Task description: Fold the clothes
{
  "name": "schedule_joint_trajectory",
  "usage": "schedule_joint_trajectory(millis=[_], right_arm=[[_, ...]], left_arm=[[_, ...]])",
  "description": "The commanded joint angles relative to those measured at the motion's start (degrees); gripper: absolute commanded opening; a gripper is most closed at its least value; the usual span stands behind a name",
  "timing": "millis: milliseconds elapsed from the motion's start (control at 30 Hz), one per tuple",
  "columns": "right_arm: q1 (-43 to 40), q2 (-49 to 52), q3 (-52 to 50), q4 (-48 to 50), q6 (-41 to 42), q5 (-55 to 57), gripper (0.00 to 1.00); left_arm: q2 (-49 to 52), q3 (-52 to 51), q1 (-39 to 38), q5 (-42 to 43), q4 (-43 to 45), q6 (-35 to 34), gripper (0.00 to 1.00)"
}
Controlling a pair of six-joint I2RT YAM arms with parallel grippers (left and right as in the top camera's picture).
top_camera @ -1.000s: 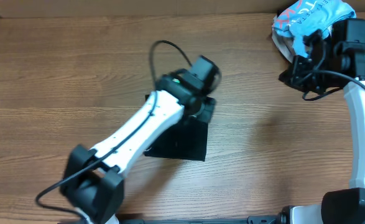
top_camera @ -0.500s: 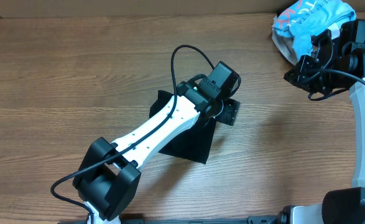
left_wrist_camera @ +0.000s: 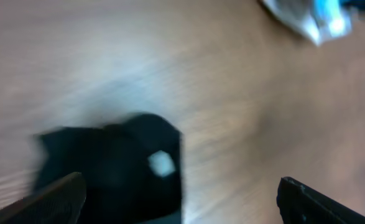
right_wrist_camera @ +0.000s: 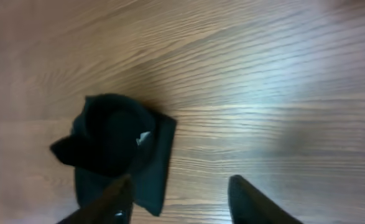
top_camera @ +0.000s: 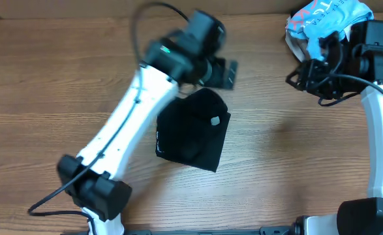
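- Folding looks close to done, my read: the table (top_camera: 41, 78) carries one compact dark bundle, with no flat spread of cloth left.
- Left arm (top_camera: 122, 130) is badly motion-blurred in the overhead view. It may cover the bundle's corner on the arm's side, so I can't check that fold line.
- The clothes (top_camera: 191, 134): black, in a rough rectangle, lying just behind the left gripper (top_camera: 225, 73) toward that arm's base, not touching it. The right wrist view shows one end humped up, not flat.
- Next move, as I judge it: come back down on the hump, then either press it flat or pinch one edge for a last fold. That needs a low approach, taking whole layers rather than only the top one.
- Light blue garment (top_camera: 328, 16) over a cream-white garment (top_camera: 294, 40): right beside the right gripper (right_wrist_camera: 181, 196), cut off by the frame edge. Not part of this job.
- Left gripper: fingers spread wide and empty. Its own view shows the bundle below it, heavily blurred.
- Right gripper: fingers apart with bare wood between them, holding nothing. The bundle is ahead and off to one side, well apart. Overhead, its fingers are lost among black cables.
- White tag (top_camera: 215, 120): on top of the bundle, print unreadable.
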Motion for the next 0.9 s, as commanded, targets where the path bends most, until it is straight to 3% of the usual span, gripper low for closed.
schedule_joint_trajectory(millis=[0,200,333,633,700,867], right_arm=[[5.6,-0.2,0.6,0.9,-7.9,-3.7,0.67],[18.1,2.6,-0.8,5.3,-11.5,1.7,0.86],[25.3,7.2,-1.0,6.7,-16.1,3.0,0.9],[32.5,17.7,-1.0,7.3,-19.1,3.1,0.79],[33.4,19.4,-1.0,7.0,-19.1,2.5,0.68],[34.8,20.2,-1.0,6.5,-19.1,0.1,0.56]], left_arm=[[-0.8,6.8,4.0,-7.9,-4.6,2.6,1.0],[-0.7,7.6,9.6,-9.8,-8.1,5.4,1.0],[-0.7,6.6,12.4,-9.8,-8.8,5.3,0.99],[-0.6,6.5,15.6,-9.8,-9.7,5.4,1.0],[-0.6,6.5,15.6,-9.8,-9.7,5.3,1.0],[-0.6,6.5,15.5,-9.7,-9.8,5.3,1.0]])
